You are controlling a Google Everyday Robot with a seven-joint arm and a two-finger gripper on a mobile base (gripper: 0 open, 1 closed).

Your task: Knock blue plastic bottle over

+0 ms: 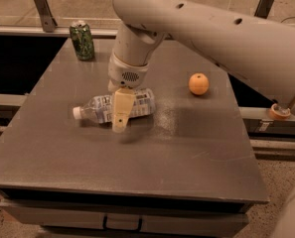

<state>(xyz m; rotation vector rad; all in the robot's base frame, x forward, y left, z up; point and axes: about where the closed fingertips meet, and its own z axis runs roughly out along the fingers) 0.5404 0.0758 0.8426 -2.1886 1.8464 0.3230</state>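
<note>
The blue plastic bottle (95, 110) is clear with a white cap and a blue-and-white label. It lies on its side on the grey table (186, 152), left of centre, with the cap pointing left. My gripper (120, 118) hangs down at a slight tilt from the big white arm (196, 29), right over the middle of the bottle. Its cream tip reaches in front of the bottle's label and hides part of it.
A green drink can (82, 41) stands upright at the table's back left corner. An orange (198, 84) sits to the right of the bottle. A metal rail runs behind the table and a roll of tape (279, 112) lies off its right side.
</note>
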